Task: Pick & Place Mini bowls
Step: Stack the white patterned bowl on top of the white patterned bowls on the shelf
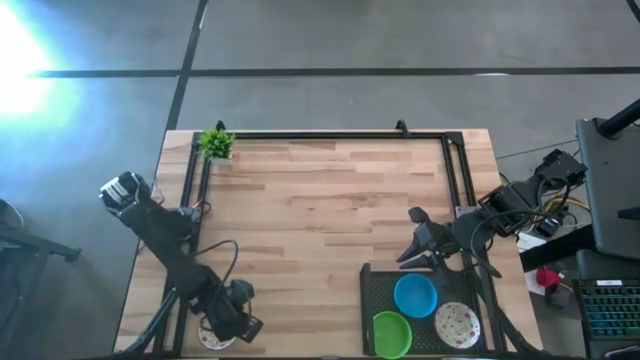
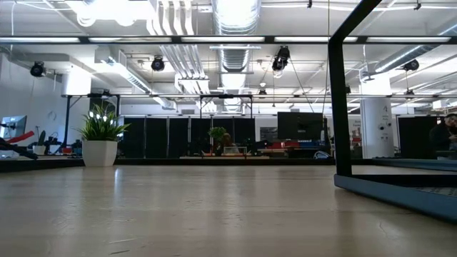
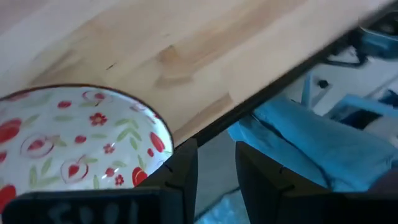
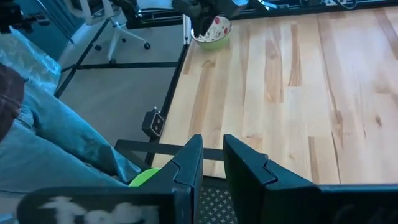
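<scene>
A white mini bowl with red speckles (image 3: 81,143) sits at the table's near left corner (image 1: 212,337). In the right wrist view its outside is pale green. My left gripper (image 3: 217,165) hovers beside it (image 1: 243,325), open by a narrow gap with nothing between its fingers. The bowl lies outside one finger (image 3: 181,168). A blue bowl (image 1: 415,295), a green bowl (image 1: 392,333) and a speckled bowl (image 1: 457,324) sit in a black tray (image 1: 375,285). My right gripper (image 1: 405,240) waits shut above the tray's far edge (image 4: 212,152). My left gripper stands with the outer side of one finger (image 3: 181,168) right beside the speckled bowl's rim (image 3: 166,140). I cannot tell whether it touches the rim. The bowl stays seated on the table.
A small potted plant (image 1: 216,144) stands at the far left corner. A black frame (image 1: 330,135) runs along the far and side edges. Blue cloth (image 3: 311,143) shows beyond the near edge. Bare wood (image 1: 320,220) spans the middle.
</scene>
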`<state>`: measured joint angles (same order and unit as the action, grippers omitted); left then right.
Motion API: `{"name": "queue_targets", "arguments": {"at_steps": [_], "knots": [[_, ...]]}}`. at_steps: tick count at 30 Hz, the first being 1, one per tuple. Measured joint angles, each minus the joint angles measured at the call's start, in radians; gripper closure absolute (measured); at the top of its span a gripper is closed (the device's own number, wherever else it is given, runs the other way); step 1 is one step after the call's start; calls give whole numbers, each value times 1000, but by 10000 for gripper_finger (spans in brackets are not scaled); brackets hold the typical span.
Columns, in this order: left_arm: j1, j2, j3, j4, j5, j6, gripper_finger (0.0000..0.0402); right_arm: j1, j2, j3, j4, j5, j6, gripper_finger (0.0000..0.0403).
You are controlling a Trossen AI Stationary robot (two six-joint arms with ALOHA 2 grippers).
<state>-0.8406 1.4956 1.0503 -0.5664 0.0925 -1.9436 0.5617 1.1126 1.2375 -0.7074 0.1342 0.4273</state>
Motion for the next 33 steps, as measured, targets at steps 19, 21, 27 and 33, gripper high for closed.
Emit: {"name": "queue_targets", "arguments": {"at_steps": [19, 21, 27, 33], "knots": [[-19, 4, 25, -39, -74, 25, 301, 0, 1, -2, -2, 26, -1, 344], [-20, 8, 25, -65, -73, -7, 301, 0, 1, -3, -2, 32, -9, 344], [-21, 28, 25, -81, -65, -83, 301, 0, 1, -4, -15, 53, -21, 344], [-23, 73, 25, -70, -48, -127, 301, 0, 1, -5, -19, 56, -20, 344]]}}
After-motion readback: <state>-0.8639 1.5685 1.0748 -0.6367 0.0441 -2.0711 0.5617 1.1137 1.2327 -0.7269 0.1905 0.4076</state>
